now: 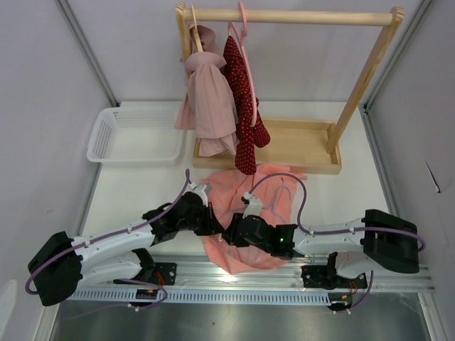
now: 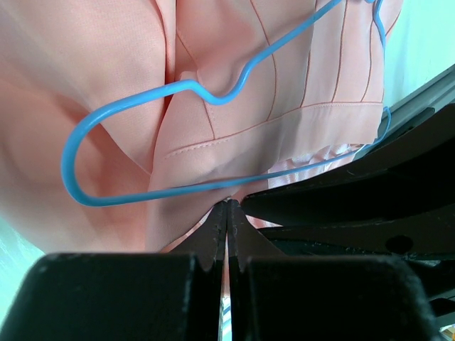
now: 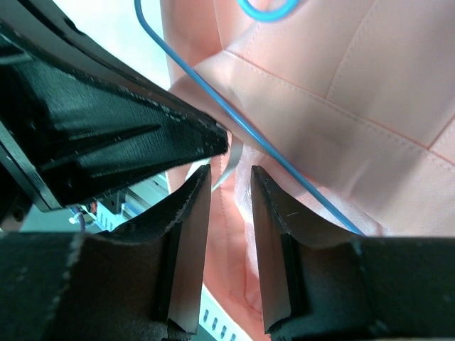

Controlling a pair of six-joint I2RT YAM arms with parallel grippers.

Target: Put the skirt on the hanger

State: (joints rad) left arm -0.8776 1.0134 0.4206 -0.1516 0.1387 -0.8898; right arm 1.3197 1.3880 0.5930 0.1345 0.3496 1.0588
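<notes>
The salmon-pink skirt (image 1: 279, 193) lies crumpled on the table in front of the rack; it fills the left wrist view (image 2: 284, 71) and the right wrist view (image 3: 355, 106). The light-blue wire hanger (image 2: 222, 101) lies on the fabric, and its wire runs diagonally in the right wrist view (image 3: 298, 176). I can only faintly make it out from the top. My left gripper (image 1: 213, 222) (image 2: 227, 202) is shut, pinching skirt fabric just below the hanger's lower wire. My right gripper (image 1: 233, 234) (image 3: 231, 170) is open by a narrow gap over the skirt's edge, close beside the left one.
A wooden rack (image 1: 284, 15) stands behind on its base (image 1: 298, 145). It carries a dusty-pink garment (image 1: 210, 99), a dark red dotted garment (image 1: 242, 106) and a pink plastic hanger (image 1: 245, 28). A white basket (image 1: 135, 135) sits at the back left.
</notes>
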